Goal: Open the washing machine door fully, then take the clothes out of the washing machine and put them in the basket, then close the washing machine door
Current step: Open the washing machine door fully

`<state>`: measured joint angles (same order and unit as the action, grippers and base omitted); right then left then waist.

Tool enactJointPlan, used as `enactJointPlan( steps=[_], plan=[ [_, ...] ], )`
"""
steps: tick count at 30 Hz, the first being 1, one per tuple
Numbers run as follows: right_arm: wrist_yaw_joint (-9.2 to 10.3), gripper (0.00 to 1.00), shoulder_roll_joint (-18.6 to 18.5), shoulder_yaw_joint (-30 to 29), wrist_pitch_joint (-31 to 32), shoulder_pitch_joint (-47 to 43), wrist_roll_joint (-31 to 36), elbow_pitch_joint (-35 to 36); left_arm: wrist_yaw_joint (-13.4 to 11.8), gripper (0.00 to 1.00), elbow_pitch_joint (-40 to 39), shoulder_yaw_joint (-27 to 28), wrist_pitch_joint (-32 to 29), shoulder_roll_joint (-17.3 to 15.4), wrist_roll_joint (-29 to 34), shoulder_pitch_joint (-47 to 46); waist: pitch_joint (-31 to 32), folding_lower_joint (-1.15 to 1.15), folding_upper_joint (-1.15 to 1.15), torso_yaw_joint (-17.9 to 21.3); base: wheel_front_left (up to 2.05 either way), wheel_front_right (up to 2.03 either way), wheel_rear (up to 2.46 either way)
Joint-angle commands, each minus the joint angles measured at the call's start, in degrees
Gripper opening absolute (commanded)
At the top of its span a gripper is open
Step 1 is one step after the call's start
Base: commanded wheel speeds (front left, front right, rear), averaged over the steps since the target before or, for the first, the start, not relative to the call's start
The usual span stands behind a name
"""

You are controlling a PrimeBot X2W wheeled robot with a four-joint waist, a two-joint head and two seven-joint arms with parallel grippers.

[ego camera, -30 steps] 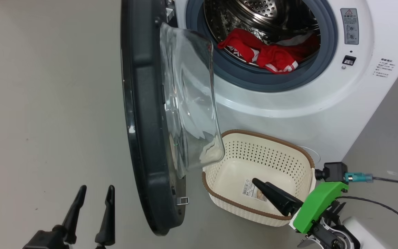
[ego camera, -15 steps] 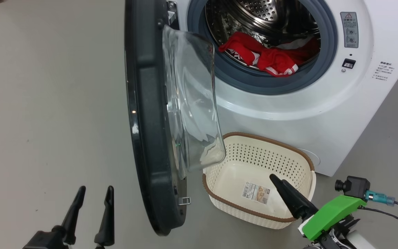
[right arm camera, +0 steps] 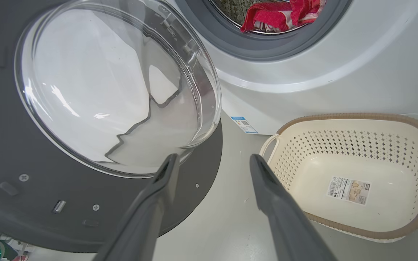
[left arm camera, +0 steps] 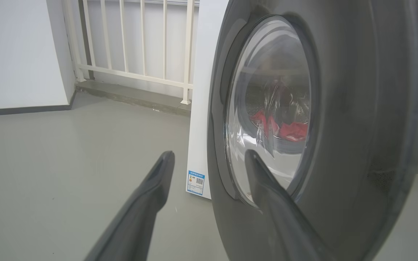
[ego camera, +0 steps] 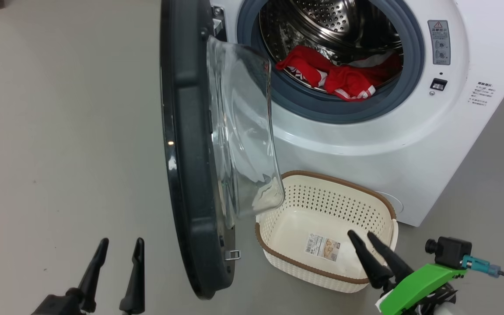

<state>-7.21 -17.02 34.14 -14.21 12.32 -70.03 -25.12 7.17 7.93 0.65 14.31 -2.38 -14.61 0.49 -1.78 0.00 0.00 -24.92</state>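
Observation:
The washing machine point(ego camera: 365, 144) stands ahead with its door point(ego camera: 190, 175) swung out edge-on toward me, the glass bowl point(ego camera: 243, 131) bulging right. Red clothes point(ego camera: 335, 74) lie at the drum's front lip, also seen as clothes point(right arm camera: 281, 12) in the right wrist view. The cream basket point(ego camera: 278, 210) sits on the floor below the opening, holding nothing but its paper label. My right gripper point(ego camera: 361, 236) is open above the basket's near right corner. My left gripper point(ego camera: 120, 243) is open at lower left, clear of the door's outer face point(left arm camera: 357, 108).
Bare grey floor point(ego camera: 59, 131) stretches to the left of the door. A white railing point(left arm camera: 140, 43) and a white wall point(left arm camera: 16, 54) stand behind the machine. A green camera mount point(ego camera: 418, 284) with cable sits on my right wrist.
The right gripper has turned and drawn back toward the lower right, so both its fingers now show over the basket's near corner. The head camera shifted slightly. The left gripper has stayed put.

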Motion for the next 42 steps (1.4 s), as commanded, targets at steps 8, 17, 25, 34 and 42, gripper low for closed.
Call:
enactJointPlan(
  steps=[8, 17, 25, 34, 42],
  plan=[
    [-0.28, 1.00, 2.7, -7.7, -0.8, 0.1, 13.6, 2.0, 0.3, 1.00, -1.1, 2.0, 0.7, -0.5, 0.1, -0.7, -0.7, 0.00, 0.00, 0.4, 0.00, 0.00, 0.00],
    [-0.28, 1.00, 5.1, -12.9, -0.8, -1.9, 28.4, 3.9, 0.3, 1.00, -0.8, 2.1, 0.7, -0.5, 0.2, -1.1, -1.0, 0.00, 0.00, 0.4, 0.00, 0.00, 0.00],
    [-0.28, 1.00, 7.1, -16.9, -0.8, -4.0, 36.7, 4.7, 0.3, 1.00, -0.6, 2.4, 0.7, -0.5, 0.3, -1.4, -1.1, 0.00, 0.00, 0.5, 0.00, 0.00, 0.00],
    [-0.28, 1.00, 8.8, -19.1, -0.8, -5.6, 39.8, 3.7, 0.3, 1.00, 0.0, 2.5, 0.7, -0.5, 0.2, -1.6, -1.2, 0.00, 0.00, 0.7, 0.00, 0.00, 0.00],
    [-0.28, 1.00, 9.0, -19.4, -0.8, -5.6, 40.7, 3.5, 0.3, 0.45, 0.7, 3.2, 0.7, -0.5, 0.1, -2.0, -1.3, 0.00, 0.00, 0.9, 0.00, 0.00, 0.00]
  ],
)
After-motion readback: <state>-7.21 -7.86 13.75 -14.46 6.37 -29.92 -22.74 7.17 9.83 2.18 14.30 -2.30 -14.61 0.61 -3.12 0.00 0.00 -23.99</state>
